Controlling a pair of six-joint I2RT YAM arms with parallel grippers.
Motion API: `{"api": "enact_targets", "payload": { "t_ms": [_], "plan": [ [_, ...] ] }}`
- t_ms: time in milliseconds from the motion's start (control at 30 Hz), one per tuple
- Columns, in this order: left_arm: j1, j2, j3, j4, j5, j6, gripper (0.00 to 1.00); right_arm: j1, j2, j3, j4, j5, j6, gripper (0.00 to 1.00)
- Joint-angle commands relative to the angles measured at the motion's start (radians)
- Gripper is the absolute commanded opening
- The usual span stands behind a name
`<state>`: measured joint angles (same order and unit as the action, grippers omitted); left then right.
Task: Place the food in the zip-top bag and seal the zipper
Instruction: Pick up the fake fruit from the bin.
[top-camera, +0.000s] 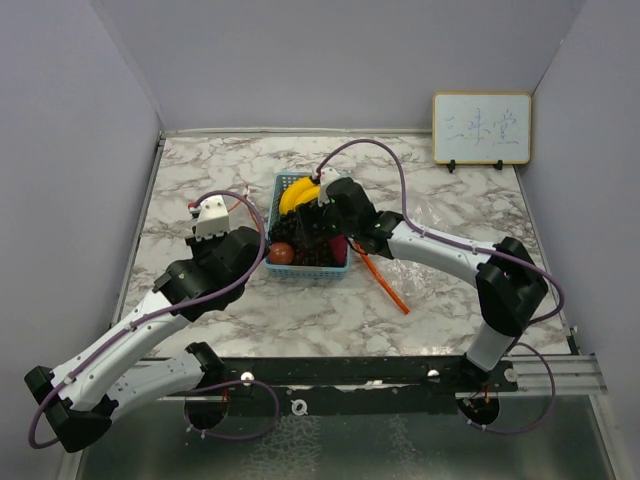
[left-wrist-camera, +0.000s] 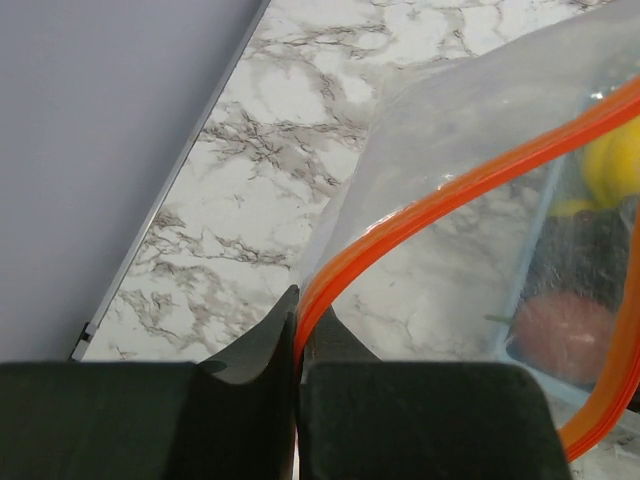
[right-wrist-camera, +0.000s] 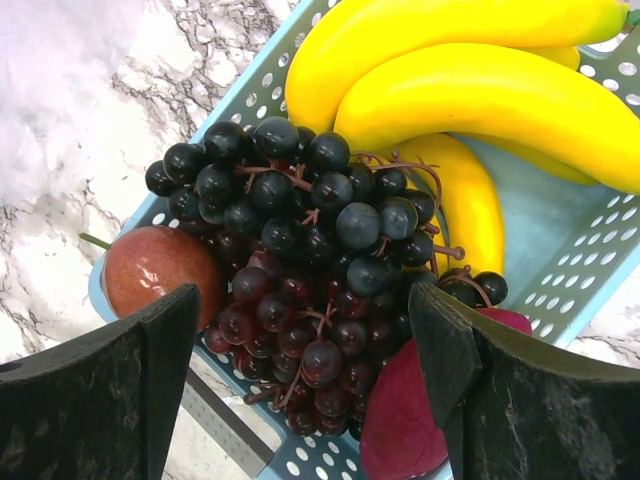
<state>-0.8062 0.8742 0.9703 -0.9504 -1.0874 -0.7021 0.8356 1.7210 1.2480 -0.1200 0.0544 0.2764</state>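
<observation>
progress: early, nothing bagged yet, zipper (left-wrist-camera: 470, 183) unsealed | food: bananas (right-wrist-camera: 480, 90), grapes (right-wrist-camera: 300, 250), red fruit (right-wrist-camera: 155, 270), magenta veg (right-wrist-camera: 400, 420) all in basket (right-wrist-camera: 600, 250) | left gripper (left-wrist-camera: 297, 302): pinching zipper edge of bag (left-wrist-camera: 470, 110) | right gripper (right-wrist-camera: 303, 300): spread wide over grapes

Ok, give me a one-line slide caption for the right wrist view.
Open right pincer hovers over blue mesh basket of bananas, dark grape cluster, red fruit and magenta vegetable.

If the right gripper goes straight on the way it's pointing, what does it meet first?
Probably the grape cluster in the basket, centred under the open right gripper; depth is unclear.
</observation>
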Motion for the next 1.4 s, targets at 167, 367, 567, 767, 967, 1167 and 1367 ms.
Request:
{"api": "enact_targets", "payload": {
  "t_ms": [167,367,567,767,967,1167,1367],
  "plan": [
    [0.004,-0.035,-0.011,0.03,-0.024,0.008,0.0,-0.004,0.159,0.114,0.037,0.093,-0.025,0.85],
    [0.003,-0.035,-0.024,0.051,0.0,0.017,0.0,-0.004,0.208,0.103,0.127,0.166,-0.059,0.85],
    [0.004,-0.044,-0.028,0.059,0.001,0.018,0.0,-0.004,0.257,0.095,0.184,0.165,-0.099,0.69],
    [0.004,-0.048,-0.032,0.063,0.005,0.017,0.0,-0.004,0.252,0.075,0.207,0.149,-0.13,0.04],
    [0.004,-0.034,-0.038,0.066,0.009,0.002,0.0,-0.004,0.105,0.002,0.224,0.115,-0.109,0.02],
    [0.005,-0.002,-0.045,0.09,0.039,-0.028,0.0,-0.004,-0.11,-0.075,0.216,0.044,-0.062,0.02],
    [0.004,0.02,-0.085,0.199,0.072,-0.017,0.0,-0.004,-0.282,-0.153,0.223,-0.031,0.017,0.02]
  ]
}}
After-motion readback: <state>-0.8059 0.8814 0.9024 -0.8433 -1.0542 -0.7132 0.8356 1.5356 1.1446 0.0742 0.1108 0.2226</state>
